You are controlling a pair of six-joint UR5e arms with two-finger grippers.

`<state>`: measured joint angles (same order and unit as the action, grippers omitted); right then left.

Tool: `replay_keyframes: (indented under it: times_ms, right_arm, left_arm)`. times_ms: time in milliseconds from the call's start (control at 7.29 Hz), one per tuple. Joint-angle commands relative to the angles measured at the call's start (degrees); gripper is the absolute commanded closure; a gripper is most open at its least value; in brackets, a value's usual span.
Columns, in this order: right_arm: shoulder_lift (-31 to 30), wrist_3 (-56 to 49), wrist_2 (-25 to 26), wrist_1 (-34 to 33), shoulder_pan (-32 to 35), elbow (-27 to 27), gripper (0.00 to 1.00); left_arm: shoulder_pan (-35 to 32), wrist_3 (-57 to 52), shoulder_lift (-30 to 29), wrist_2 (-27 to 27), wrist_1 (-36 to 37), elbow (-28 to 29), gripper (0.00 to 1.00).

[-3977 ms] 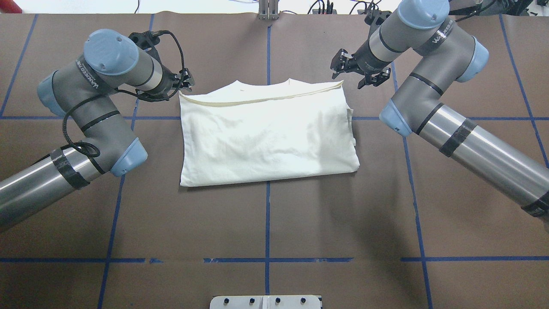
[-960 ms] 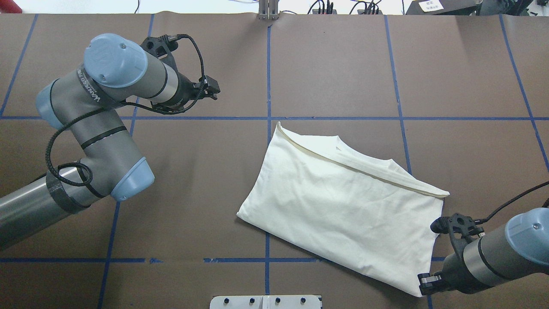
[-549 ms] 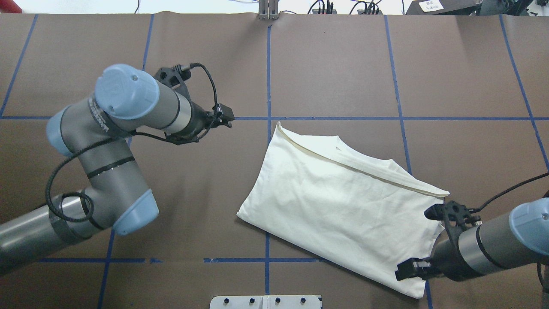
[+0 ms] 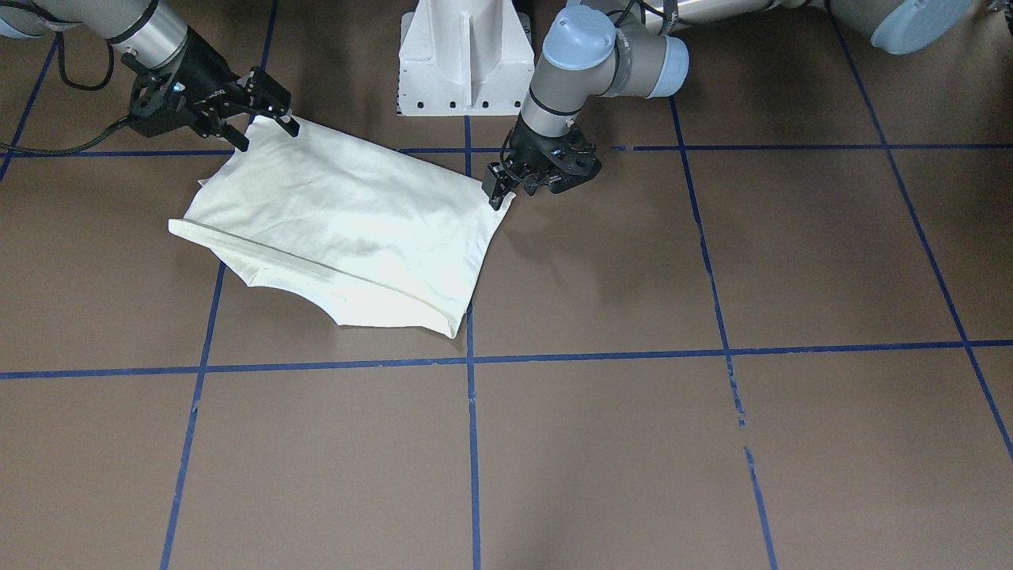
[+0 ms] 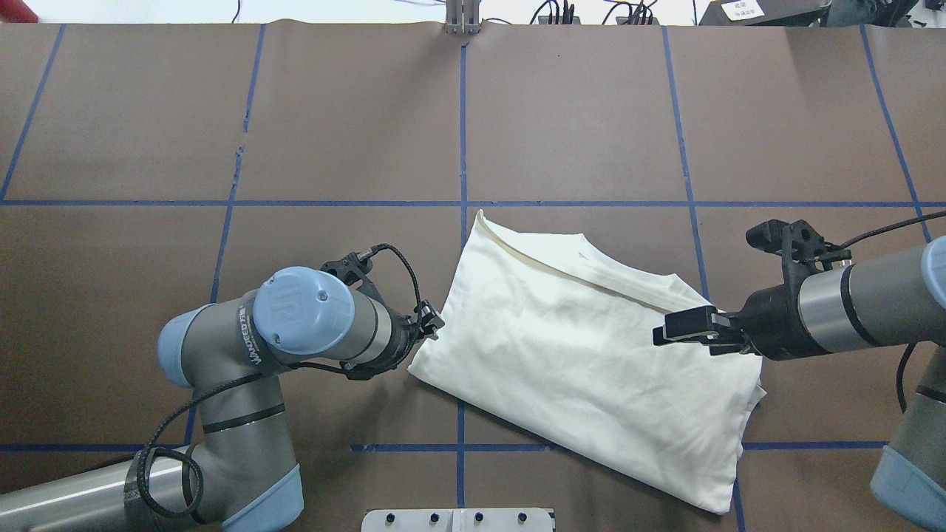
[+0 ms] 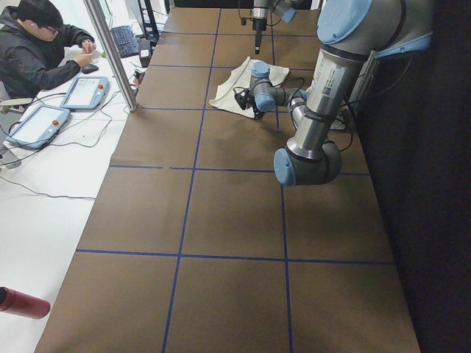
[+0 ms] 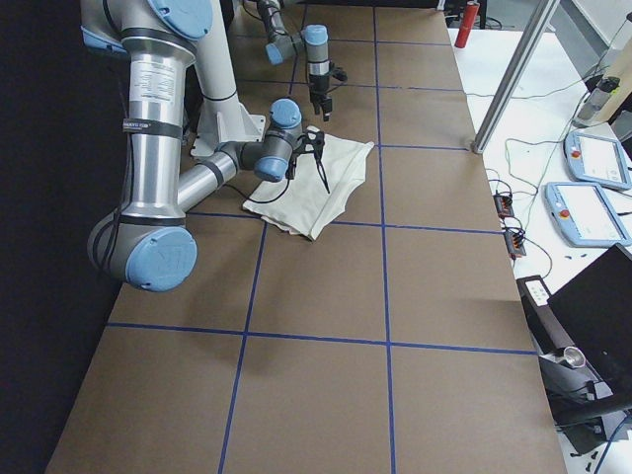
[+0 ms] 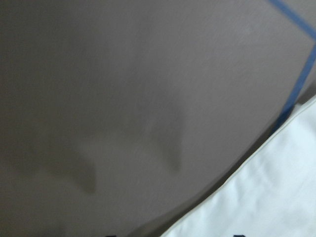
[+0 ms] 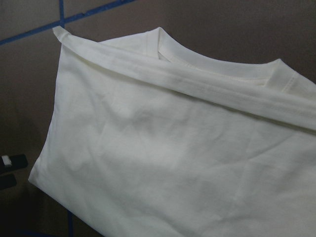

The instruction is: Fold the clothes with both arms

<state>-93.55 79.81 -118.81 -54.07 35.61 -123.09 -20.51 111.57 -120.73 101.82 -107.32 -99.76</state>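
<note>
The clothes are one cream shirt (image 5: 584,369), folded and lying skewed on the brown table right of centre, plain side up with the neckline along its far edge (image 9: 217,69). My left gripper (image 5: 434,325) sits low at the shirt's left corner (image 4: 497,190), just off the cloth; its wrist view shows bare table and the shirt's edge (image 8: 276,197). It looks open, with nothing between its fingers. My right gripper (image 5: 661,334) hovers over the shirt's right end (image 4: 267,133), open and holding nothing.
The white pedestal base (image 4: 463,63) stands at the robot's side of the table. Blue tape lines (image 5: 462,148) grid the brown cover. A person (image 6: 44,44) sits at a side desk with tablets. A red bottle (image 6: 22,303) lies off the table.
The shirt went from square at mid-table to skewed near the right. In the last half second the left gripper came down to its left corner and the right gripper swung over its right end.
</note>
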Motion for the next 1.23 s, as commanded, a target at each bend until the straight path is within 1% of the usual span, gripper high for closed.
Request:
replay_keyframes:
  times_ms: [0, 686, 823, 1097]
  right_arm:
    - [1.4, 0.0, 0.2, -0.2, 1.2, 0.1, 0.0]
    - [1.4, 0.0, 0.2, -0.2, 1.3, 1.3, 0.0]
    - [1.4, 0.0, 0.1, -0.2, 1.4, 1.2, 0.0]
    - [1.4, 0.0, -0.1, -0.2, 1.5, 1.2, 0.0]
  left_arm:
    - [0.8, 0.8, -0.3, -0.7, 0.9, 0.4, 0.32]
    - [2.1, 0.9, -0.6, -0.7, 0.8, 0.9, 0.36]
    - [2.1, 0.9, -0.6, -0.7, 0.7, 1.0, 0.39]
    - [2.2, 0.8, -0.9, -0.7, 0.4, 2.0, 0.58]
